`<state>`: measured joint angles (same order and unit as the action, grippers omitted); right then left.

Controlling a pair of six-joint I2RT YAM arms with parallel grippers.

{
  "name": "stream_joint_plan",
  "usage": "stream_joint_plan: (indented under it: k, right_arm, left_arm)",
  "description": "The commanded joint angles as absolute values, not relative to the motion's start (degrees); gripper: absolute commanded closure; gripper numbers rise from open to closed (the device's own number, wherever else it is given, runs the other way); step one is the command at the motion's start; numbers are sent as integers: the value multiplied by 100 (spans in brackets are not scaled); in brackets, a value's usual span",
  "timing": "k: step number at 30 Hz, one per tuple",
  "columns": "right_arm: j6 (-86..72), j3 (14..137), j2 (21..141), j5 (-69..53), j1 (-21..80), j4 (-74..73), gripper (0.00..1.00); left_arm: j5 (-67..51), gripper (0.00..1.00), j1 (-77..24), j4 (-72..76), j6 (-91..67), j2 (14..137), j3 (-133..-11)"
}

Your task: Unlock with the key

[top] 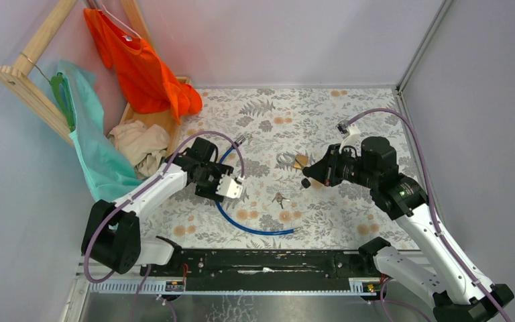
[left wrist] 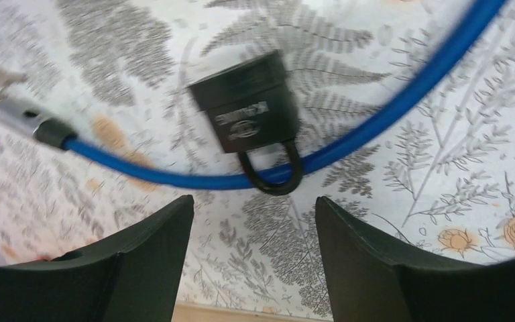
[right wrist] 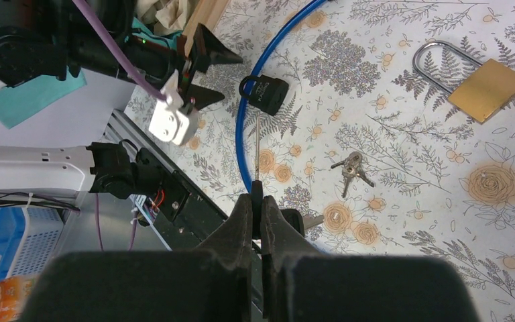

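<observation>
Key (right wrist: 257,144) is in the right gripper (right wrist: 257,201). The fingers are pressed together on its black head, and the thin silver blade sticks out in front of the tips. In the top view the key (top: 305,182) hangs over the middle of the table (top: 349,114), not touching the flowered cloth. The blade points to the left, twd the black padlock (right wrist: 266,92), but is well apart from it.

Left gripper (left wrist: 253,204) has its jaws wide apart w/ nothing between them. It hovers just beside the black padlock (left wrist: 245,111), which lies flat on the cloth. The padlock's shackle goes around the blue cable (left wrist: 402,107). One end of the cable has a silver metal fitting (left wrist: 17,117). The left wrist view is a bit blurred, so the text on the padlock I cannot read.

Other things on the table:
- Brass padlock (right wrist: 488,88) w/ a silver shackle, flat, at the centre, farther than the key.
- Small bunch of silver keys (right wrist: 352,168), near side of the brass padlock, apart from both grippers.

At the far left stands a wooden rack (top: 33,87) w/ an orange shirt (top: 141,64) and a teal cloth (top: 94,147) hanging.
</observation>
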<state>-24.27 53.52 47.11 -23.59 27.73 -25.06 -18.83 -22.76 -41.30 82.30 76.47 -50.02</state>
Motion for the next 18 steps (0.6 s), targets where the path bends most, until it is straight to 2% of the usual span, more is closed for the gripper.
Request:
stream_joint_plan:
  k: [1,8,18]
  right_arm:
    - [-2417,5602,4702,-2380,2755,-2387,100]
    - [-2477,5424,4601,-2331,2753,-2287,100]
    - [-2427,5402,4621,-2248,2753,-2334,100]
  left_arm:
    - [-2135,27,-2234,-4537,9770,7772,-4730]
    - [-2028,31,-2224,-4156,10725,8031,-4543]
    - [-1543,50,-2216,-4055,11131,8124,-4280]
